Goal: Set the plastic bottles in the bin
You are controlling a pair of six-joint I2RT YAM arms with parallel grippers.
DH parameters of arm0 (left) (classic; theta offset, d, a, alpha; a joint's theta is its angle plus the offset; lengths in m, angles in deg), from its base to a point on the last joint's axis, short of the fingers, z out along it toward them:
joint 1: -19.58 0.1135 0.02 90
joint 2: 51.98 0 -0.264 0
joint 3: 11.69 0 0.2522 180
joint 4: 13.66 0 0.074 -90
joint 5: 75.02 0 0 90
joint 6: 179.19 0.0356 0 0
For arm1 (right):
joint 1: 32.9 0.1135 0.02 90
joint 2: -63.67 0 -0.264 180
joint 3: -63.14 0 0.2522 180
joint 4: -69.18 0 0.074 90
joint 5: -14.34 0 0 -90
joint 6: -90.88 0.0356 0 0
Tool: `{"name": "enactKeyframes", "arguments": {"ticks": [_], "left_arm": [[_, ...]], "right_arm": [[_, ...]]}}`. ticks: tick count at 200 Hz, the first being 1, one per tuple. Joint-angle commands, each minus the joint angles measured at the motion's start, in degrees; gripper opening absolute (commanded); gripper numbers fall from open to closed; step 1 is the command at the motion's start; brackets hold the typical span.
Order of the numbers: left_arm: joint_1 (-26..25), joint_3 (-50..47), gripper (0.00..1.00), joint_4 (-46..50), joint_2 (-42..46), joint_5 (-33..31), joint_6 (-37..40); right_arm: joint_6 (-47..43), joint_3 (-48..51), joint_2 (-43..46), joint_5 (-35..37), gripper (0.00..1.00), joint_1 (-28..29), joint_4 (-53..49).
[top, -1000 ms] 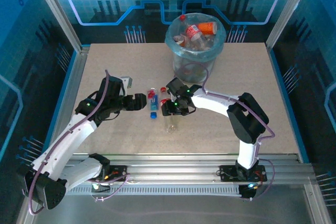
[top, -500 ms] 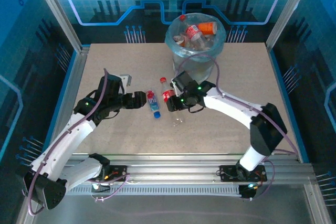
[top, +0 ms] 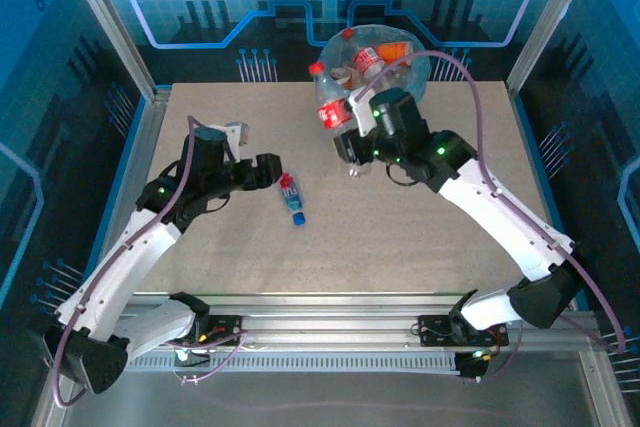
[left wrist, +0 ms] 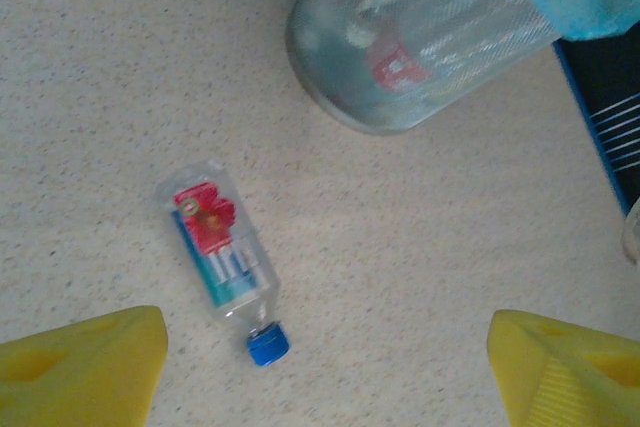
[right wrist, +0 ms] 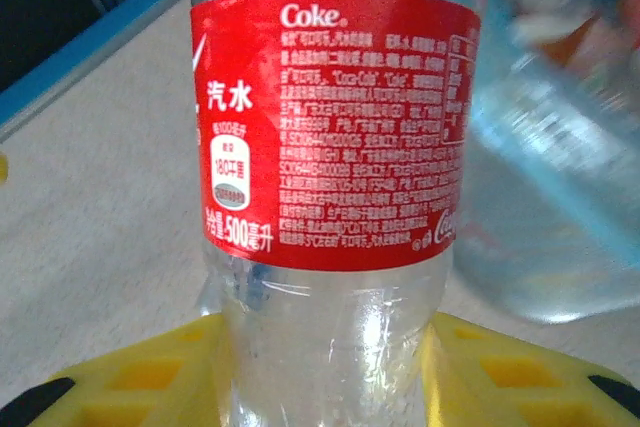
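- The right hand [top: 347, 139] is clenched around the lower part of a Coke bottle [top: 329, 104]. Its yellow fingers [right wrist: 130, 379] press on either side of the clear body, below the red label.
- The Coke bottle is held off the table [top: 400, 247] with its red cap uppermost. In the top view it sits just to the left of the rim of the bin [top: 424, 69].
- The bin stands at the far edge of the table, lined with a crinkly light-blue bag. Several bottles already lie inside, among them an orange-labelled bottle [top: 395, 50].
- The left hand [top: 270, 171] is released, its jaws spread wide and grasping nothing. Its yellow fingertips [left wrist: 85, 357] show at the two lower corners of the left wrist view.
- One blue-capped bottle [top: 291, 197] lies on its side on the table, just beside the left hand and apart from its fingers. It has a red and teal label, and its cap points toward the near edge.
- From the left wrist camera, the blue-capped bottle [left wrist: 222, 257] lies between the spread fingertips and the bin's translucent wall [left wrist: 420, 47].
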Motion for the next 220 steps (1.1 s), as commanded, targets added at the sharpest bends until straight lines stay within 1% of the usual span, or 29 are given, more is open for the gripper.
{"name": "enactKeyframes", "arguments": {"ticks": [1,21,55,81,113,139,152,174,203,220], "left_arm": [[0.38,4.47,0.85,-3.87,-2.11,2.64,-2.2],[0.37,8.06,0.85,-3.95,-5.1,2.87,-1.94],[0.37,14.69,0.85,-2.9,-10.82,2.31,-0.91],[0.45,19.26,0.86,-2.35,-15.08,1.86,0.66],[0.45,25.95,0.86,-0.76,-20.99,1.07,3.31],[0.45,31.0,0.86,0.79,-25.24,0.67,4.75],[0.46,32.85,0.86,1.06,-26.73,0.79,5.04],[0.5,34.86,0.86,1.27,-28.29,0.75,5.69],[0.59,35.26,0.87,1.27,-29.01,0.53,6.18],[0.63,34.9,0.87,1.28,-29.26,0.53,6.43]], "right_arm": [[-5.94,-6.04,-1.96,2.04,0.47,-3.28,2.88],[-8.46,-12.28,-5.81,0.8,0.47,-6.81,3.51],[-12.16,-25.24,-15.35,-2.1,0.48,-11.49,1.27],[-14.99,-37.08,-24.27,-3.14,0.49,-13.31,-3.14],[-14.93,-51.88,-35.87,-5.03,0.49,-15.11,-9.78],[-16.09,-61.74,-42.76,-5.49,0.49,-15.47,-15.36],[-16.28,-62.7,-43.72,-5.54,0.5,-15.65,-16.97],[-16.79,-59.35,-42.64,-6.4,0.51,-15.87,-17.81],[-18.2,-56.36,-41.49,-7.26,0.51,-15.93,-20.06],[-19.05,-55.93,-41.96,-5.99,0.51,-15.96,-21.74]]}}
